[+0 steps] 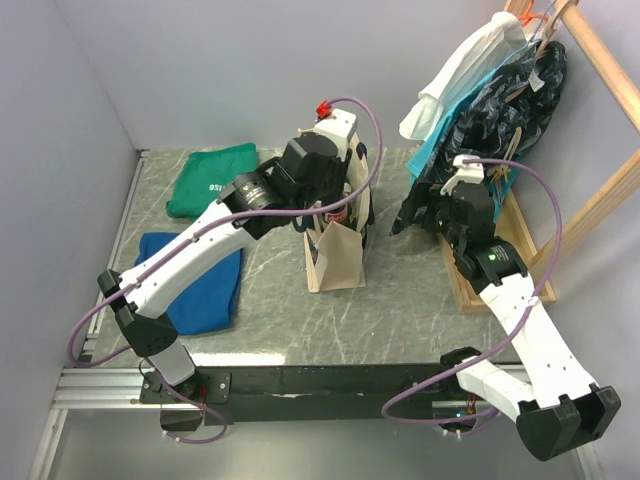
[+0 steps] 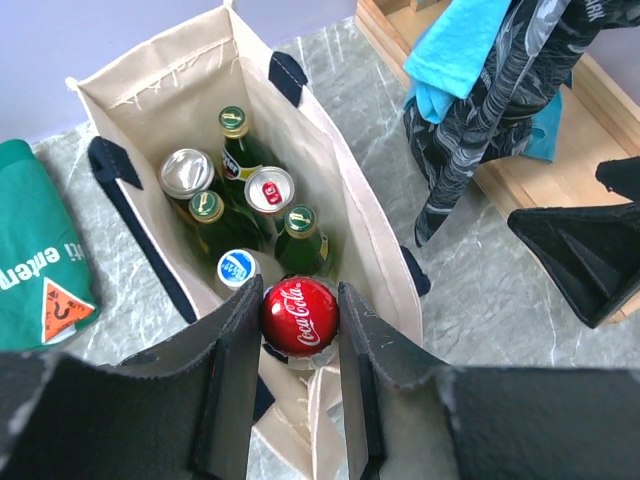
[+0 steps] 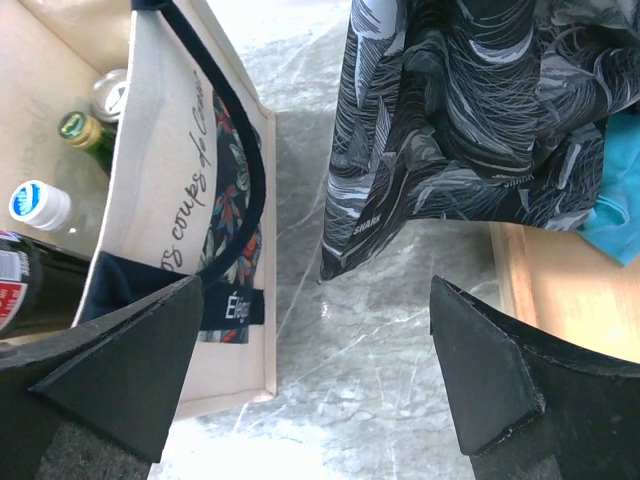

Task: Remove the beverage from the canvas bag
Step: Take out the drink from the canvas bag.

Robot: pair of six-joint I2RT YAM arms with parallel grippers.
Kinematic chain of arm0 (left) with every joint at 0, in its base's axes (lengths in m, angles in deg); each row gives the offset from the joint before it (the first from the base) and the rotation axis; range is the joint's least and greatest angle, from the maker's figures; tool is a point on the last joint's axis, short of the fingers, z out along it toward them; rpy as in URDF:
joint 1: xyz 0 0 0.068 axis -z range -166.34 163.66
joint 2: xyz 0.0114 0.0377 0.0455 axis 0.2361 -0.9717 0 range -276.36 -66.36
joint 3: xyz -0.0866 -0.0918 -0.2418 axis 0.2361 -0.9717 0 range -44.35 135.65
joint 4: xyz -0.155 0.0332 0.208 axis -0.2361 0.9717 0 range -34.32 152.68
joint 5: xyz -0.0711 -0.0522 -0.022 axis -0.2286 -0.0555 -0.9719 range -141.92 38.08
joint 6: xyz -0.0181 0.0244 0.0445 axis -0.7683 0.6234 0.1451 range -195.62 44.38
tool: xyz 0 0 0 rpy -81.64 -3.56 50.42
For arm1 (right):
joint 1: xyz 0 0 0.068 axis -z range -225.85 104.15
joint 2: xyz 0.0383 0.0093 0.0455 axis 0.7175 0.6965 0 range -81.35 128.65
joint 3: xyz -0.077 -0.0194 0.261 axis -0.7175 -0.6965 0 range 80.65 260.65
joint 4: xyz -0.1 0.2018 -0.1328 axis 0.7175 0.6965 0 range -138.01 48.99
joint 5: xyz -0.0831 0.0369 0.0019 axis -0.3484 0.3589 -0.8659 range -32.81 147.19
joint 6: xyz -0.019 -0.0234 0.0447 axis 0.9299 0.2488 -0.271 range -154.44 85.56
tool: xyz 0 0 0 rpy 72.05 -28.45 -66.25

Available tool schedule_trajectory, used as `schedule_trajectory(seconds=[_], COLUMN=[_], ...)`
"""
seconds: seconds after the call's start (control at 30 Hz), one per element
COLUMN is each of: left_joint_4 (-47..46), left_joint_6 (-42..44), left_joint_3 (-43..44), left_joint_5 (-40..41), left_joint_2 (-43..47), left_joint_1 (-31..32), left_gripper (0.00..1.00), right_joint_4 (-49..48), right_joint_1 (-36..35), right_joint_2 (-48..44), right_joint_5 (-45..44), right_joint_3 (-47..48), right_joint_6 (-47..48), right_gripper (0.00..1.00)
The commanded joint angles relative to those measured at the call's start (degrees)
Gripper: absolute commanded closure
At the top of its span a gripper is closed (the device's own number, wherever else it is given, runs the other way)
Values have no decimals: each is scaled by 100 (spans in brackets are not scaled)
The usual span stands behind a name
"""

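Clamping one cola bottle (image 2: 300, 320), left gripper (image 2: 298, 302) overhangs three green bottles (image 2: 299, 240); right gripper (image 3: 315, 290) gapes.

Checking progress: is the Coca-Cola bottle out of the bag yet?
No: left gripper grips its red cap, body inside the canvas bag.

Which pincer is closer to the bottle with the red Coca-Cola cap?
Left. The left pincer is closed on the red cap of the Coca-Cola bottle, at the mouth of the canvas bag. The right pincer hangs open outside the bag, over the table beside its printed wall.
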Motion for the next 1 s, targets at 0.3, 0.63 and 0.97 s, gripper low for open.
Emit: schedule_trajectory(seconds=[0.3,0.63,0.97], left_joint_4=[-834,-940,-1097], left_joint_6=[92,189,373], left_joint_3=[909,926,1103], left_joint_5=[88,115,194], left_joint_2=[433,511,572], left_joint_1=[-32,-49,-58], left_gripper=[99,99,99], right_joint_4=[198,242,75], right_joint_1=[-47,-47,-39], right_joint_2=[-497,-330,-172], right_joint_5=[200,438,342], right_joint_3=[74,74,74], right_joint_6=[-155,-199,-59], right_gripper=[0,0,0])
